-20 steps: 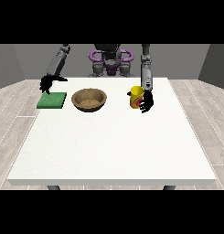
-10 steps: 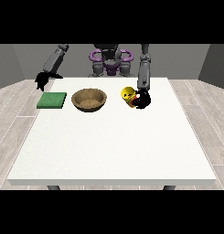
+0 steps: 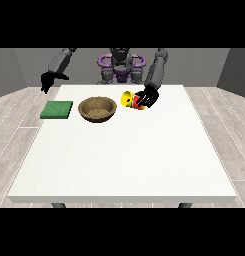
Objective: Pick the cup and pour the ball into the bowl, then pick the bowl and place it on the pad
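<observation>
— Front view first: what is the robot hand at the view's right (image 3: 148, 96) doing?

— It has the yellow cup (image 3: 130, 99) in its grasp, dark fingers curled round the cup's far end. The cup is tipped well over on its side, its mouth turned toward the view's left, in the direction of the bowl (image 3: 97, 109). There is some red showing on the cup where the fingers meet it; I cannot tell what that is.

— Is the cup over the bowl?

— No, it hangs just beside the bowl's rim, off to the view's right of it and a little farther back on the tabletop (image 3: 124, 155). The arm comes down steeply from the shoulder, forearm slanting inward toward the middle.

— And the ball?

— I cannot make it out, neither in the cup nor in the bowl.

— The other robot hand?

— The one at the view's left (image 3: 48, 79) is held up off the tabletop, beyond its far left corner, the arm bent out to the side with the elbow high. It holds nothing, and its fingers droop downward, relaxed.

— Where is the pad?

— The green pad (image 3: 57, 109) lies flat near the left edge, just beside the wooden bowl with a small gap between them. The raised hand is behind it and above it.
</observation>
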Tool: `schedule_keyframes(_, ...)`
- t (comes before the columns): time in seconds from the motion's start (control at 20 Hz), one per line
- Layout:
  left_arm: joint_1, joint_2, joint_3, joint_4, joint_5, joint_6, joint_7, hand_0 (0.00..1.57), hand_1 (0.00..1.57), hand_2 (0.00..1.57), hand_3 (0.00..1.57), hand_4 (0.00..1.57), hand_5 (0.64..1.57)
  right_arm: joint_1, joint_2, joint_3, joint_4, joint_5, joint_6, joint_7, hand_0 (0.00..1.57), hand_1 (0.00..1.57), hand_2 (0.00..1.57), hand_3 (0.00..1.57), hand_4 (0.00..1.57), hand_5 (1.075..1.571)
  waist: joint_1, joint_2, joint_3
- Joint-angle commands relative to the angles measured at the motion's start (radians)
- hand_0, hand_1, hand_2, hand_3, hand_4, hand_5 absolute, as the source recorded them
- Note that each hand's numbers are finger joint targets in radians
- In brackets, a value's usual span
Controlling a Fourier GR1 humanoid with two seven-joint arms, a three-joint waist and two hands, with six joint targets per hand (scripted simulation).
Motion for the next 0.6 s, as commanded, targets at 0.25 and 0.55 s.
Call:
schedule_keyframes(0.25, -0.116, 0.004, -0.289, 0.075, -0.501, -0.079, 0.408, 1.27, 1.27, 1.57, 1.54, 0.88, 1.533, 0.013, -0.001, -0.023, 0.166, 0.011, -0.022, 0.017, 0.00, 0.00, 0.23, 0.15, 0.37, 1.546, 0.099, -0.190, 0.0027)
schedule_keyframes(0.55, -0.209, -0.128, -0.367, 0.022, -0.622, -0.307, 0.593, 1.27, 1.27, 1.57, 1.54, 0.88, 1.533, 0.093, -0.039, -0.063, 0.240, 0.007, -0.018, -0.056, 0.00, 0.00, 0.30, 0.22, 0.39, 1.543, 0.184, -0.257, -0.0037)
